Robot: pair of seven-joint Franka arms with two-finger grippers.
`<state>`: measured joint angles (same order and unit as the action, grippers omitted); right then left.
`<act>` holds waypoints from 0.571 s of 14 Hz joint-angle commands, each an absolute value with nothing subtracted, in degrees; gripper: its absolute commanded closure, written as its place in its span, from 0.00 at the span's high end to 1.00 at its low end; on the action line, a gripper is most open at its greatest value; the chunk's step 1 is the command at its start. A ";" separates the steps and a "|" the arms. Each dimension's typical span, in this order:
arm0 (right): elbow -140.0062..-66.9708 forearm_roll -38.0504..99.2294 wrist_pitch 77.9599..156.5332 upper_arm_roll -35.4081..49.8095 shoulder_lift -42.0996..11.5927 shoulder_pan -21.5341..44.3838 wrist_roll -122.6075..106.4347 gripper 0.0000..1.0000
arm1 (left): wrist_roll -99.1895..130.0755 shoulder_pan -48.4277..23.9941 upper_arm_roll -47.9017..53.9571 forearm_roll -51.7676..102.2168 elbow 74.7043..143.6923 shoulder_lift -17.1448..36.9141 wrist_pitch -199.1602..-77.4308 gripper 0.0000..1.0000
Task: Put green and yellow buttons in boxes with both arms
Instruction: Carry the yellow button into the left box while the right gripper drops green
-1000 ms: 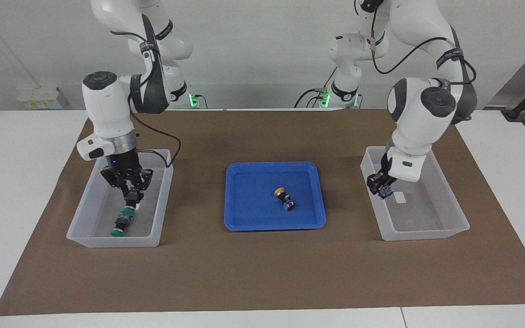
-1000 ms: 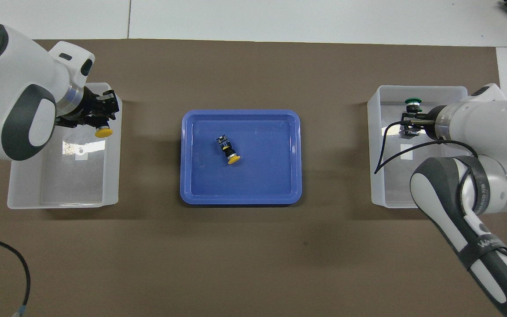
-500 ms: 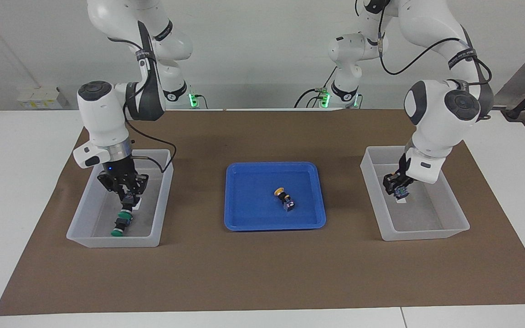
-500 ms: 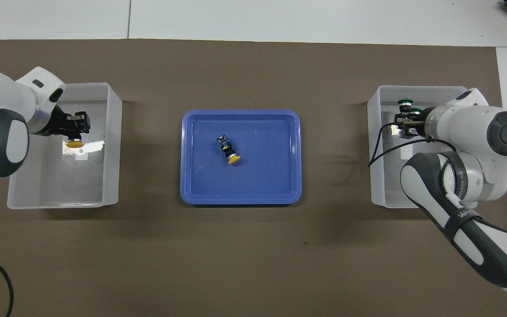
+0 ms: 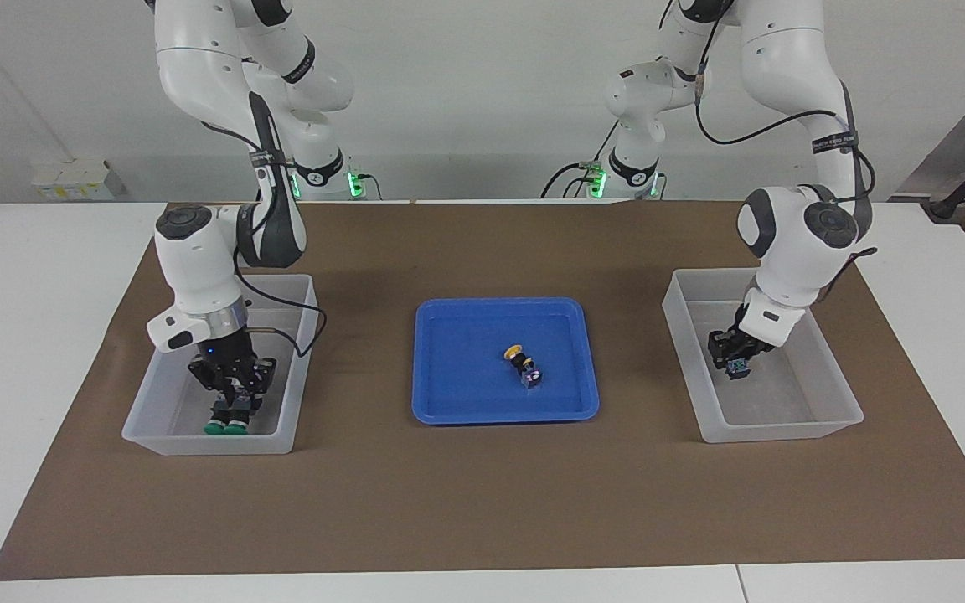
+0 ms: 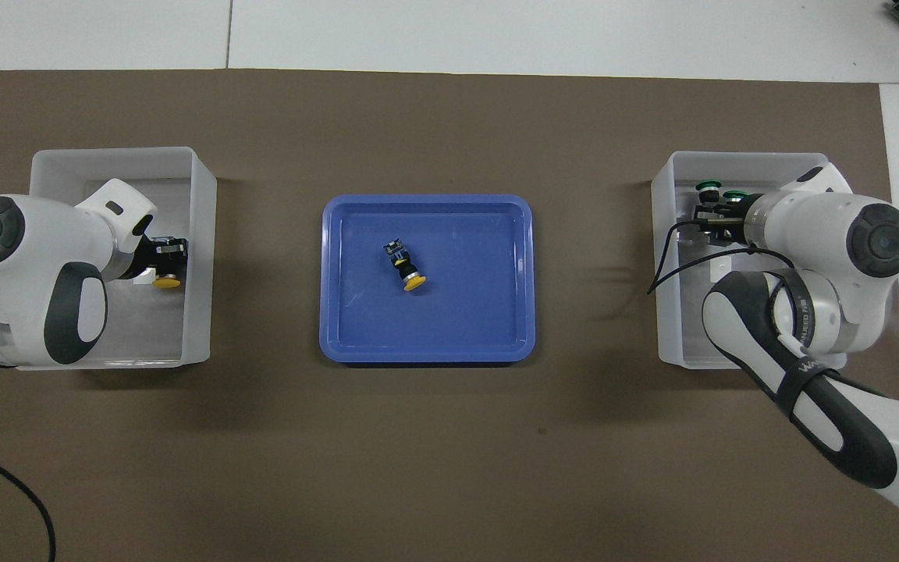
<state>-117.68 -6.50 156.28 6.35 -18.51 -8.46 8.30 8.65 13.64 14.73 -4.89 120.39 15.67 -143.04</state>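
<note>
Left gripper [image 5: 735, 366], low in its box [image 5: 834, 410] at the tabletop's left-arm end, fingers clamped on yellow button [image 6: 161, 281] for drop. Right gripper [image 5: 233, 400] in other box [image 5: 141, 419], fingers clamped on green button [image 5: 238, 427] beside first green button [image 5: 214, 428]. Last yellow button [image 5: 523, 364] waits in blue tray [image 5: 449, 410].

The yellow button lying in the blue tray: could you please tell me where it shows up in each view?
Facing view: the yellow button lies in the blue tray, just right of the picture's centre, cap toward the robots.
Overhead view: the same button lies just left of centre, cap again toward the robots.
Shared landmark: the blue tray, midway between the two boxes.
</note>
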 commanded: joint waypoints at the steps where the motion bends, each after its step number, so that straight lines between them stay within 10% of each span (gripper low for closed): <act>1: -117.25 -6.33 156.54 7.12 -17.94 -10.46 5.36 0.87 | 7.38 14.68 15.12 -4.04 121.20 15.12 -143.79 0.28; 4: -117.25 -6.33 152.43 7.21 -14.52 -10.11 5.62 0.92 | 7.38 14.59 15.12 -4.13 117.88 15.03 -139.59 0.66; 8: -117.16 -6.15 141.27 7.38 -6.70 -9.49 8.60 1.00 | 7.30 14.59 15.12 -4.66 111.90 14.50 -130.89 0.84</act>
